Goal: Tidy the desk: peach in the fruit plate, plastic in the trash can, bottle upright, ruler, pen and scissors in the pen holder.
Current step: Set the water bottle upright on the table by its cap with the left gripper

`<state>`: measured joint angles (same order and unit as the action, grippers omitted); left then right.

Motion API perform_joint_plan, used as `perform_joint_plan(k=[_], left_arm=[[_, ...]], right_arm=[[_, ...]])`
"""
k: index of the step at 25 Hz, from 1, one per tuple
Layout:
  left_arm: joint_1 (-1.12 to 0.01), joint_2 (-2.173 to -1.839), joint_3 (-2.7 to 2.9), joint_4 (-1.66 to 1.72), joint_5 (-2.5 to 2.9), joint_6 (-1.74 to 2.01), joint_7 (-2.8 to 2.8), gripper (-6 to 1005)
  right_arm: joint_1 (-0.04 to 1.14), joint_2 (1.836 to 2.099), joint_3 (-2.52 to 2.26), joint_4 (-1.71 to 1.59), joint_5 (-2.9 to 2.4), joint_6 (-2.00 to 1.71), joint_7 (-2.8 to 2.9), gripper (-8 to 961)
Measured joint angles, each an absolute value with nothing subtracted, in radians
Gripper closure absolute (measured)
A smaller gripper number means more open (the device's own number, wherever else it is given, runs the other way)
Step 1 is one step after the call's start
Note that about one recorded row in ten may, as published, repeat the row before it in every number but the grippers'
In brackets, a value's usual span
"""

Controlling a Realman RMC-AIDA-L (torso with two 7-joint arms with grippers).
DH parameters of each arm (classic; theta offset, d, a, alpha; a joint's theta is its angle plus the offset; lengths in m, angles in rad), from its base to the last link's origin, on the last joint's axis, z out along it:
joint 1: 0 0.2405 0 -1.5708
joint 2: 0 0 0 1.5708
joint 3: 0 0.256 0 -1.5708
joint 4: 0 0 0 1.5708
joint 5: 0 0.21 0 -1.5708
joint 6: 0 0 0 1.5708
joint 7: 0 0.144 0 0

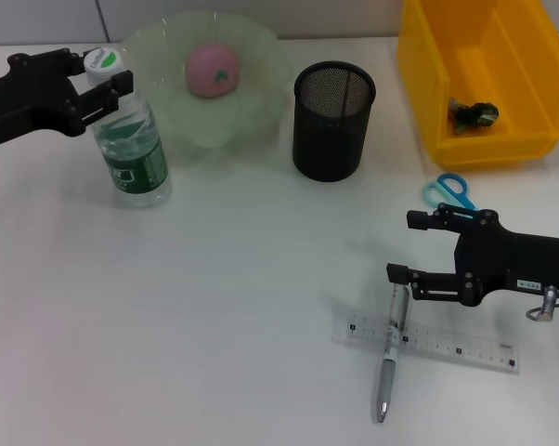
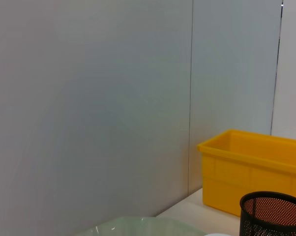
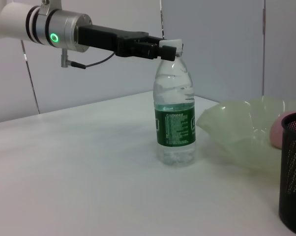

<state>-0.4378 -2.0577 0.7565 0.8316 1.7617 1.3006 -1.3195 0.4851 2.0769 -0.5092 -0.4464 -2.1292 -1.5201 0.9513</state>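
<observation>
While the left gripper (image 1: pixel 101 82) clamps the cap of the upright clear plastic water bottle (image 1: pixel 131 149) beside the pale green fruit plate (image 1: pixel 261 93), the right gripper (image 1: pixel 402 246) hovers spread above the silver pen (image 1: pixel 391 353).

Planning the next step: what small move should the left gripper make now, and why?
Probably open the left gripper and lift clear. The bottle already stands upright on the table, gripped at its cap, so that step looks done. The right gripper waits by the pen.

Bottle (image 1: pixel 131 149) upright, peach (image 1: pixel 213 70) plated.
</observation>
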Motion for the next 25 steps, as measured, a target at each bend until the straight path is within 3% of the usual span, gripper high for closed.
perform_joint_plan(k=[25], left_arm=[[-0.438,-2.059,0.758,0.824,1.764,1.301,-1.310,518]], right_arm=[[0.483,2.077,-0.509,-0.446,-2.129,-1.520,0.951,145]])
